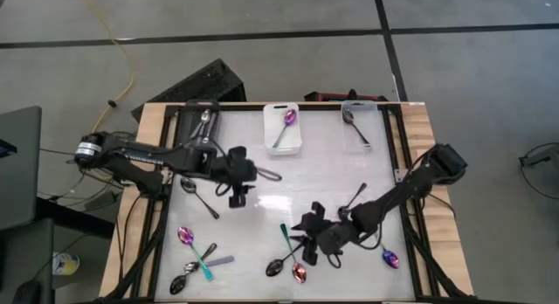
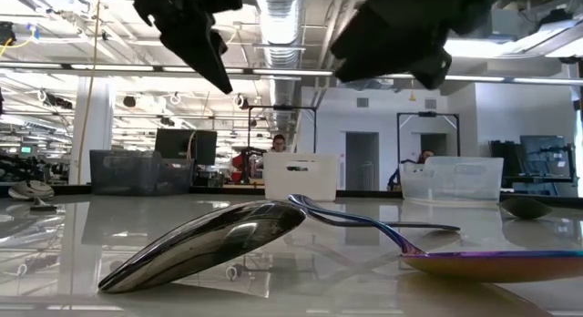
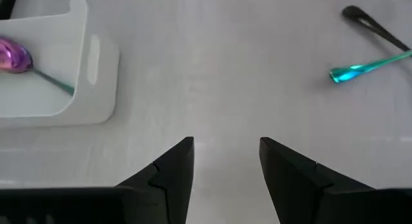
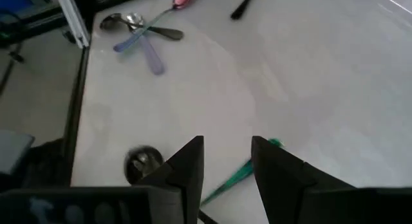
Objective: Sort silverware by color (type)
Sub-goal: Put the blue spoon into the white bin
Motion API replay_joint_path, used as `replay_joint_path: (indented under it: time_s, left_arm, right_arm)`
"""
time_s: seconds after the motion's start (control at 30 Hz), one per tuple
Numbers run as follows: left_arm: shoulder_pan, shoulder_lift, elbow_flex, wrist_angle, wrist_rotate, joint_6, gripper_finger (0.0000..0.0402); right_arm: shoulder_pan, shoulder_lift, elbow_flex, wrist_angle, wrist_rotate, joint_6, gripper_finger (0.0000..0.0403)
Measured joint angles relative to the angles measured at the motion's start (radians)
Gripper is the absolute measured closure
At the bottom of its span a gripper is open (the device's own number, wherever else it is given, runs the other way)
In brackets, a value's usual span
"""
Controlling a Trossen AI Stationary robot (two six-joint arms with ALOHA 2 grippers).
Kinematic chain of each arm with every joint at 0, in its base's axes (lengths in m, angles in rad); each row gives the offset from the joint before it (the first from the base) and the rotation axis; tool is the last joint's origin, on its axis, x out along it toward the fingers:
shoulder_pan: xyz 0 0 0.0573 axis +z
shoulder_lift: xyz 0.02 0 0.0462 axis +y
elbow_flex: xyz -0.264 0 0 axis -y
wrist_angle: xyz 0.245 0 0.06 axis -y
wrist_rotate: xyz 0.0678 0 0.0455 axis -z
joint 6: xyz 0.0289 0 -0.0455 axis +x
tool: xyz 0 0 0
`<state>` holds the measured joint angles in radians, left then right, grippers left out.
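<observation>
My left gripper (image 1: 238, 197) hovers open over bare table left of centre, touching nothing; its fingers (image 3: 168, 170) stand apart. My right gripper (image 1: 303, 236) is open near the near edge, above a teal-handled spoon (image 4: 239, 175) and a black spoon (image 4: 143, 161) that lie flat. Other spoons lie on the table: a black one (image 1: 202, 196), a purple one (image 1: 185, 237), a crossed cluster (image 1: 197, 268), a purple one (image 1: 390, 259) and a black one (image 1: 354, 199). The low view shows a black spoon (image 2: 209, 249) and an iridescent one (image 2: 483, 262) up close.
Three small bins stand along the far edge: the left one (image 1: 194, 118) holds two silver spoons, the middle one (image 1: 270, 134) a purple spoon, the right one (image 1: 370, 112) a black spoon. Bare table lies between the two grippers. Dark rails frame the table's left and right sides.
</observation>
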<state>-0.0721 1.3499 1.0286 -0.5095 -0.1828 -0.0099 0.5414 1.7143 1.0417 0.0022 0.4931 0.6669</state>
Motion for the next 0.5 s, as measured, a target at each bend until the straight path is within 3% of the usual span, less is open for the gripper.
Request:
replay_joint_path:
  time_s: [0.2, 0.5]
  left_arm:
    - [-0.111, 0.006, -0.015, 0.049, -0.048, -0.007, 0.0239]
    - [-0.144, 0.009, -0.165, 0.337, -0.02, 0.078, 0.0239]
  right_arm:
    - [0.025, 0.041, -0.002, 0.1, 0.002, -0.001, 0.0251]
    - [0.066, -0.014, 0.0, -0.009, -0.018, -0.018, 0.0251]
